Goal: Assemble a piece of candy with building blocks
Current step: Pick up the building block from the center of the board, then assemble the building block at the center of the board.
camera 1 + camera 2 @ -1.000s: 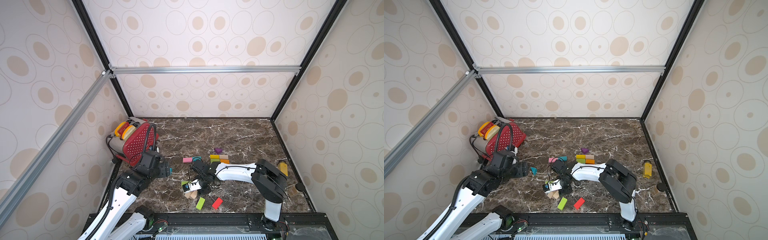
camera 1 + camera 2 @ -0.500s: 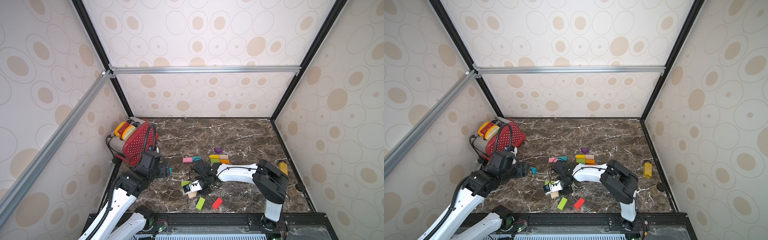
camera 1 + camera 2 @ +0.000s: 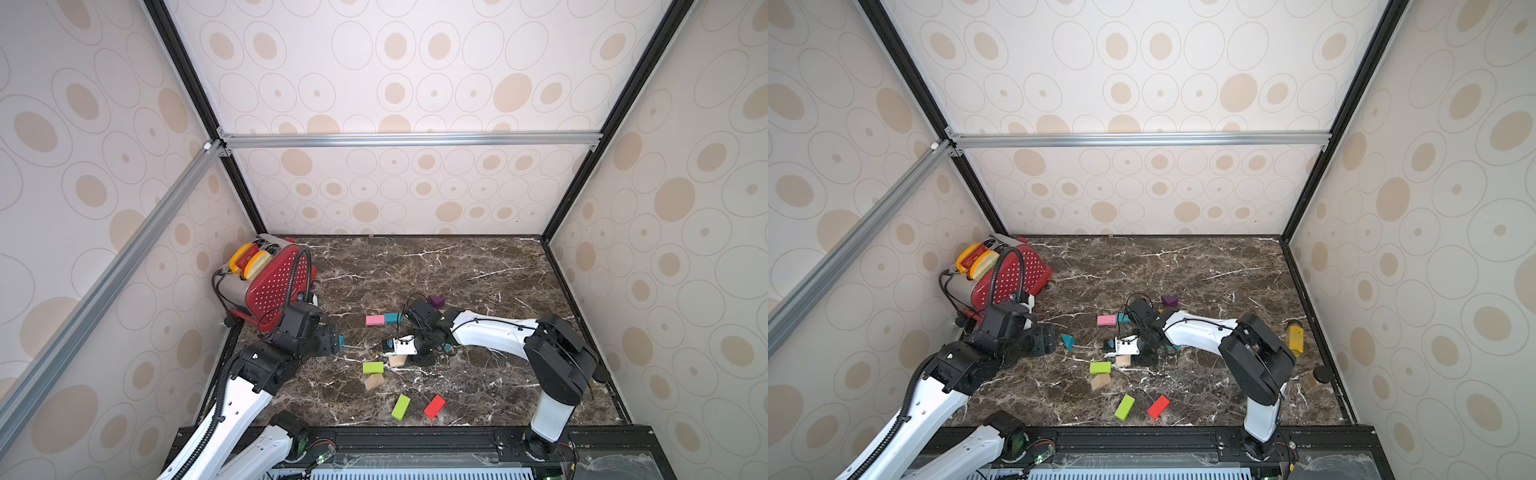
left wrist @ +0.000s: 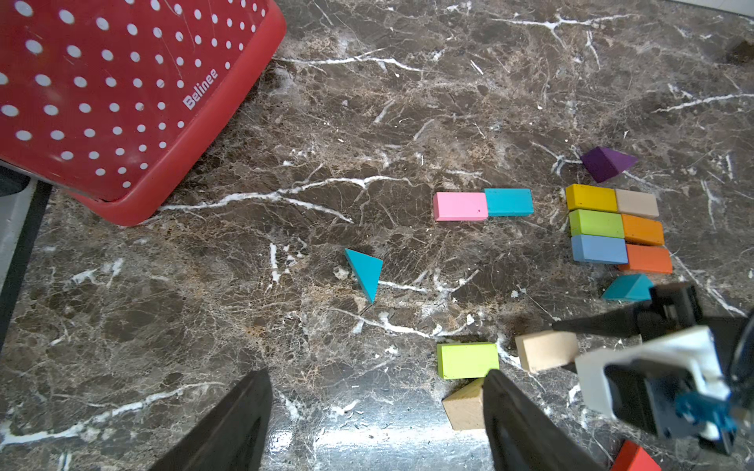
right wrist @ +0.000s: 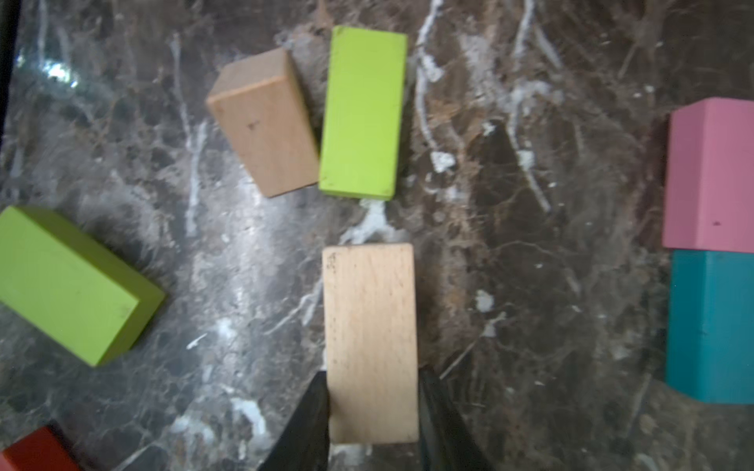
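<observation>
Because the right tool (image 5: pixel 371 407) is clamped only on the tan brick's (image 5: pixel 369 322) near end, with the left tool (image 4: pixel 375 416) held apart, the brick could be swung into the green brick (image 5: pixel 361 110) at twelve o'clock.

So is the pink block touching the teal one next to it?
Yes, in the left wrist view the pink block and teal block lie end to end, edges meeting.

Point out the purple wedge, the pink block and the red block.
purple wedge (image 4: pixel 608 163), left wrist view, on its sloped top face.
pink block (image 4: pixel 460 206), left wrist view, middle of its top face.
red block (image 3: pixel 434 406), in a top view, middle of its top face.
</observation>
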{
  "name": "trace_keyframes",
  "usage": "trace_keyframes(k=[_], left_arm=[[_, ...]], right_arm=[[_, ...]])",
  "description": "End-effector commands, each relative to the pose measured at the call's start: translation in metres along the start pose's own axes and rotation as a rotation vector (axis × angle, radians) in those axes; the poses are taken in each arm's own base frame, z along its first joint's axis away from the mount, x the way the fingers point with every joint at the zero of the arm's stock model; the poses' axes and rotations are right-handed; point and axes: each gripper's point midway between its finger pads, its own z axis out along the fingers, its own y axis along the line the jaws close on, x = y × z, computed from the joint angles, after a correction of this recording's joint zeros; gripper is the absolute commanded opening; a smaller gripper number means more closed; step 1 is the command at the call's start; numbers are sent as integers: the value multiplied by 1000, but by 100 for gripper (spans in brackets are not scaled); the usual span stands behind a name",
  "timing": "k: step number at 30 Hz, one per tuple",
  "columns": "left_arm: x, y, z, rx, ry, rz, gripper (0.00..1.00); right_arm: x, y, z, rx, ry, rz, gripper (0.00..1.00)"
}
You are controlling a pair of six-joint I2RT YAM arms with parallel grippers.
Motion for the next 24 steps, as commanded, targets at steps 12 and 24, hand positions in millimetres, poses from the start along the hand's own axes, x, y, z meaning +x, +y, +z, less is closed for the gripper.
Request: trace_keyframes(k=[12,24], left_arm=[[-2,0,-1,6,-8,18,82],[-1,-1,1,9,0,20,82]], right_arm=[[-21,-64,46,49,91,97,35],[-25,-71,48,80,85,125,45]])
